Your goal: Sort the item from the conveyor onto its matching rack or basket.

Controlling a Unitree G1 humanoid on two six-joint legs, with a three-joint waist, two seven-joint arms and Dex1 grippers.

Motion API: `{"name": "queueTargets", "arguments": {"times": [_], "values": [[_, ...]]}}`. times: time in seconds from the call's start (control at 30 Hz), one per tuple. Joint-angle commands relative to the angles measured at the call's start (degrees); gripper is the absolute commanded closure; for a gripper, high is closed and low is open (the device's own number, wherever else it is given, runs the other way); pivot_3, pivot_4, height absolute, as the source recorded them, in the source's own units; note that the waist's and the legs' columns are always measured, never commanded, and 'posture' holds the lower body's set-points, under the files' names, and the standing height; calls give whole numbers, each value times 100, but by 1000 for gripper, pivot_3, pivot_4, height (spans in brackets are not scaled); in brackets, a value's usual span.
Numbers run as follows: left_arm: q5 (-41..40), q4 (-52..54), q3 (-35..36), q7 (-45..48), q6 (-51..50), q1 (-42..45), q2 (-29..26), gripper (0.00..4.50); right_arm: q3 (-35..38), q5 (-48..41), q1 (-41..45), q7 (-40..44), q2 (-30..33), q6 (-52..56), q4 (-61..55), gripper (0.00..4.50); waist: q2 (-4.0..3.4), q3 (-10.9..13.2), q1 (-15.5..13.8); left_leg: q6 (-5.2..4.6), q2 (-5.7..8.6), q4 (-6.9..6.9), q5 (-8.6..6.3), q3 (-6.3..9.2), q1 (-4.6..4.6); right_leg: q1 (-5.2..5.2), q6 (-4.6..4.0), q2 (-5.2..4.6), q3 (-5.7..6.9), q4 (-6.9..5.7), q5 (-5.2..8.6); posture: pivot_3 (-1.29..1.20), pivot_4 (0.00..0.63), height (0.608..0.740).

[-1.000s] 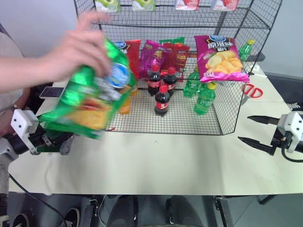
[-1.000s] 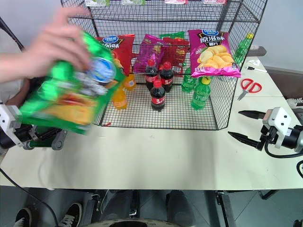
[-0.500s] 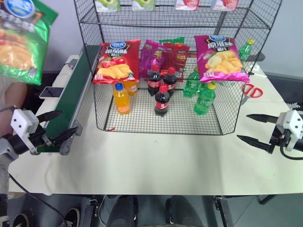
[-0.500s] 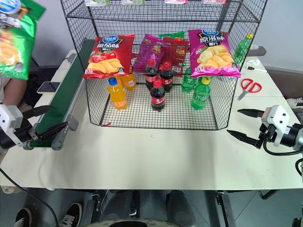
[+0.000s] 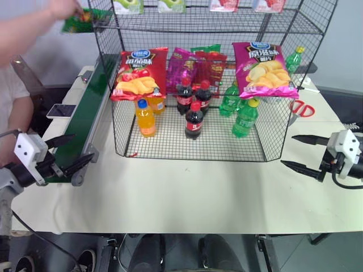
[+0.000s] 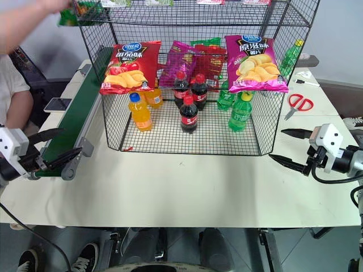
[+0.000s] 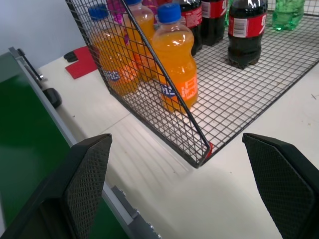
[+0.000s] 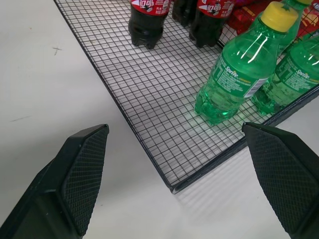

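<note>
The item, a green crisp bag [image 5: 79,20], is held in a person's hand [image 5: 61,8] high at the back left, beside the upper-shelf corner of the black wire rack [image 5: 111,39]. The dark-green conveyor [image 5: 85,113] runs along the rack's left side with nothing on its belt. My left gripper [image 5: 82,146] is open at the conveyor's near end, nothing between its fingers [image 7: 89,174]. At the right of the table my right gripper [image 5: 288,150] is open too, pointing towards the basket's [image 8: 172,186] front corner.
In the basket stand orange bottles [image 5: 145,118], cola bottles [image 5: 194,119] and green Sprite bottles [image 5: 245,118]. A red crisp bag [image 5: 139,73] and a magenta one [image 5: 264,68] hang on the mesh. Scissors [image 5: 302,107] lie at the right, a phone [image 5: 58,110] left of the conveyor.
The person's hand has carried the green bag from in front of the basket's left side up to the rack's upper left corner. Both grippers have stayed in place, open.
</note>
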State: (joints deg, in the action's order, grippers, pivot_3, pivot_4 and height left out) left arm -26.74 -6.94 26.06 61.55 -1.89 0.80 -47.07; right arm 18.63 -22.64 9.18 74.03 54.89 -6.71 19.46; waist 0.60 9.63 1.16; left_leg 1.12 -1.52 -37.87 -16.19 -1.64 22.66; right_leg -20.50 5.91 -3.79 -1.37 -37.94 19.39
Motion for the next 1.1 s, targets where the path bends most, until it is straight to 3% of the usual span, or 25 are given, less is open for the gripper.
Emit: {"name": "queueTargets", "arguments": {"times": [0.03, 0.43, 0.77, 1.1], "values": [[-43, 169, 105, -49, 42, 13, -37, 22, 69, -33, 112, 4, 26, -76, -70, 0, 0, 0, 0, 0, 0, 0, 0, 0, 0, 0, 0, 0, 0, 0, 0, 0, 150, 739], [-113, 240, 169, -65, -44, -107, -41, 22, 32, -100, 140, 16, -15, 13, -252, 0, 0, 0, 0, 0, 0, 5, 0, 0, 0, 0, 0, 0, 0, 5, 0, 0, 150, 739], [-151, 429, 328, -302, -82, -330, 25, 22, -174, -291, 153, -136, -397, 479, -975, 0, -3, 2, 2, 3, 0, 16, 2, 0, 1, -3, -1, -1, 0, 10, 0, 0, 150, 739], [207, 644, 673, -750, 584, -798, 160, 22, -761, -578, 294, -462, -1009, 1338, -2101, 0, -2, 2, 6, 9, 1, 36, 5, 0, 2, -8, -1, -2, 0, 24, 0, 0, 150, 739]]}}
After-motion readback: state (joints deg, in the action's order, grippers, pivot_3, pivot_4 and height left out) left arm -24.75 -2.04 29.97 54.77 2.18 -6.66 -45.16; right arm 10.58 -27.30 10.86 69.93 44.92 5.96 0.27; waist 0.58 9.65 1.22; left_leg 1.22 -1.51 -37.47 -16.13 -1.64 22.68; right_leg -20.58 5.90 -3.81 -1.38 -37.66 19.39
